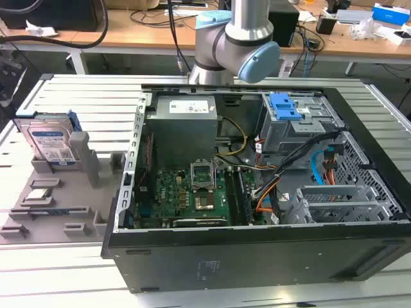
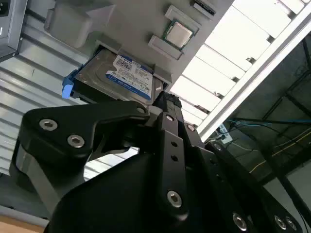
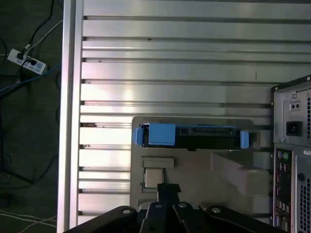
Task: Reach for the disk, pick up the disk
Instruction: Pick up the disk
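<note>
Silver disk, blue-railed, stands on edge in a grey holder, at nine o'clock of the open computer case in the exterior view. Gripper hangs above it, not touching; how wide it is set, cannot tell. Reach step in hand, by my reading. Grasp calls for squaring across the thin upright body, clear of holder walls.

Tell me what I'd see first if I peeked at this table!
The big open computer case sits in the middle of the exterior view, with its green board showing inside. On the exterior view's left, the silver disk with blue rails stands on edge in a grey holder. In the first wrist view the black gripper hangs over that holder, and the disk is not in its hold.
</note>
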`<state>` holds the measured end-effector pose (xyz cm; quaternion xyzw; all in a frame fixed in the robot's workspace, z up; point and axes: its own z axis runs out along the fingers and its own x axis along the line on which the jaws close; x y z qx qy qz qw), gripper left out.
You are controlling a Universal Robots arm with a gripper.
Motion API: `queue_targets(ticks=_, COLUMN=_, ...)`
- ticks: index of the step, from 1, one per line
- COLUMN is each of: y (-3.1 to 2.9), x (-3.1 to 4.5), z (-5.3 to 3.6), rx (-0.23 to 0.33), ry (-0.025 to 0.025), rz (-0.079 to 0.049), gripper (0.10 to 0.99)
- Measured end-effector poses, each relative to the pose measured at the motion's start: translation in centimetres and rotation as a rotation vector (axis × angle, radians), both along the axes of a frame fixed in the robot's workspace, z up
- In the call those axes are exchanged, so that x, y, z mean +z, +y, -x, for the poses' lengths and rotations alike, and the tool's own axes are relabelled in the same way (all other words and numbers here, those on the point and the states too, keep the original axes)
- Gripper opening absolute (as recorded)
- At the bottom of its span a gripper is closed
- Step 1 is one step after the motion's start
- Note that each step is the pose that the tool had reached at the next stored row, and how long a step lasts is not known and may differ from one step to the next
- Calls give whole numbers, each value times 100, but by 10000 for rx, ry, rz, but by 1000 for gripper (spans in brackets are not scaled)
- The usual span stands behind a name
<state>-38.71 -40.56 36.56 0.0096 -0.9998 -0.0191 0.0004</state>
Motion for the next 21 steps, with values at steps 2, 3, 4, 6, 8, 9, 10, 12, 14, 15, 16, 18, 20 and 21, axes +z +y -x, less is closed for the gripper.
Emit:
queue_targets(ticks=2, y=1, x=0, z=1, rx=626, ry=0, rz=0, gripper=106)
queue_targets(ticks=3, y=1, x=0, z=0, rx=824, ry=0, rz=0, gripper=106)
queue_targets(ticks=4, y=0, x=0, z=0, rx=1027, ry=1, rz=0, gripper=106)
queue_targets(ticks=6, y=1, x=0, z=0, rx=1234, ry=0, rz=0, gripper=106)
queue_targets(ticks=8, y=0, x=0, z=0, rx=1699, ry=0, rz=0, gripper=106)
queue_targets(ticks=9, y=0, x=0, z=0, rx=1837, ry=0, rz=0, gripper=106)
queue_targets(ticks=10, y=1, x=0, z=0, rx=2014, ry=0, rz=0, gripper=106)
queue_targets(ticks=12, y=0, x=0, z=0, rx=2408, ry=0, rz=0, gripper=106)
queue_targets(ticks=14, y=0, x=0, z=0, rx=2651, ry=1, rz=0, gripper=106)
queue_targets(ticks=15, y=1, x=0, z=0, rx=2810, ry=1, rz=0, gripper=106)
queue_targets(ticks=16, y=0, x=0, z=0, rx=2893, ry=0, rz=0, gripper=106)
queue_targets(ticks=18, y=1, x=0, z=0, rx=3221, ry=0, rz=0, gripper=106)
queue_targets(ticks=20, y=1, x=0, z=0, rx=3550, ry=1, rz=0, gripper=106)
queue_targets(ticks=21, y=0, x=0, z=0, rx=3796, ry=0, rz=0, gripper=106)
